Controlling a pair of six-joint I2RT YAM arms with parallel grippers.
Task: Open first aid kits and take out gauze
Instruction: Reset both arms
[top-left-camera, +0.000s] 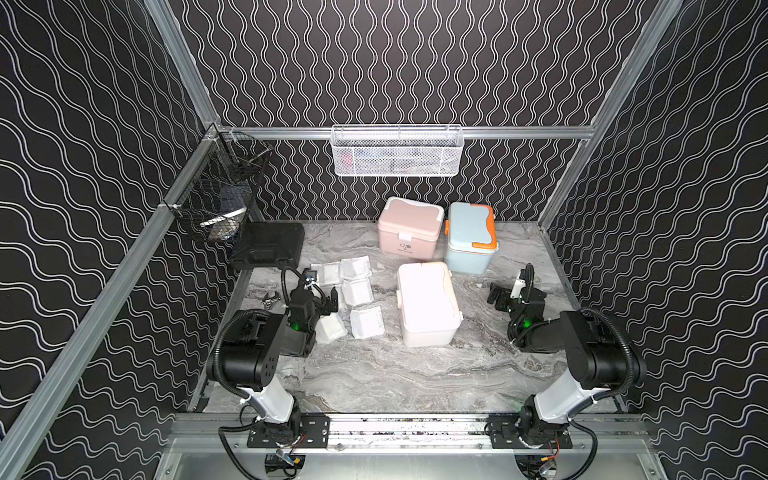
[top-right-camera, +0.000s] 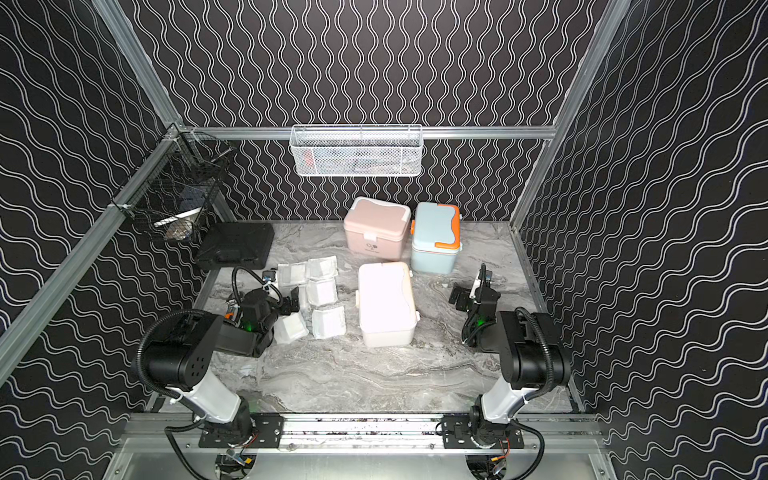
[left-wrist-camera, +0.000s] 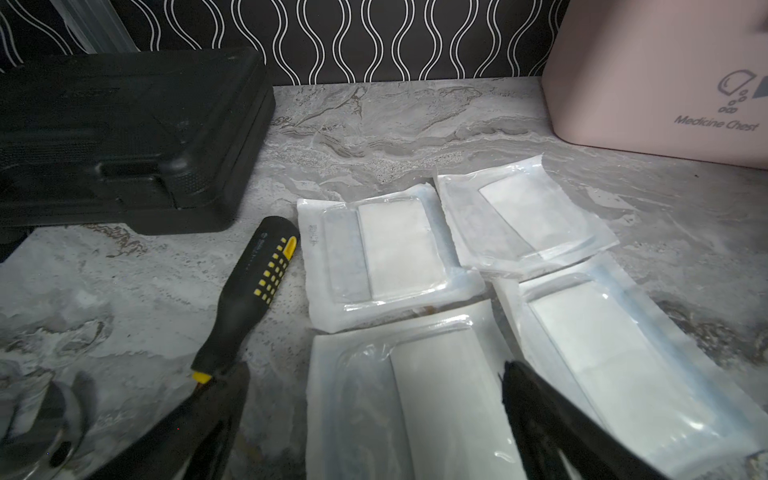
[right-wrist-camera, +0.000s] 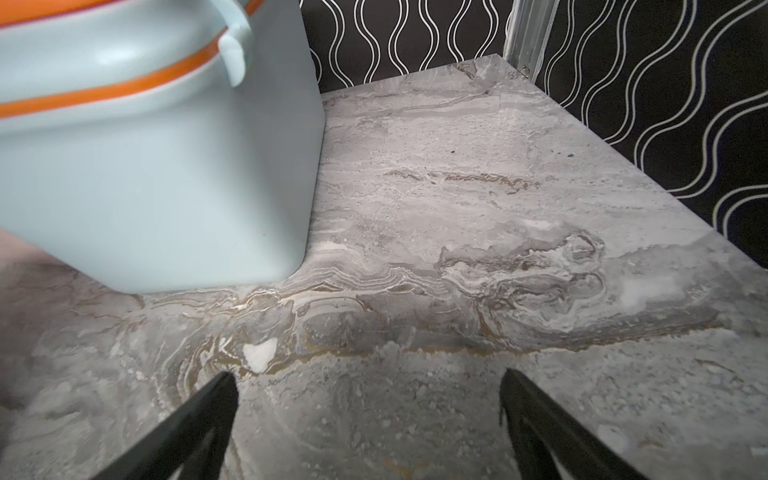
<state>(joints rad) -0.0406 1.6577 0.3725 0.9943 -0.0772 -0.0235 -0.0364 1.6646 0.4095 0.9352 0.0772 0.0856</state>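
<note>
Left of centre in both top views, gauze packets (top-left-camera: 357, 291) lie scattered on the marble tabletop (top-left-camera: 395, 374), with the pink kit (top-left-camera: 409, 226), blue-grey kit (top-left-camera: 471, 237) and white kit (top-left-camera: 428, 303) lidded to their right. Your left gripper (left-wrist-camera: 374, 374) hangs wide and empty over the gauze packets; your right gripper (right-wrist-camera: 368, 376) gapes, holding nothing, near the blue-grey kit. Expect light, floppy, slick wrappers: pinch a raised edge.
</note>
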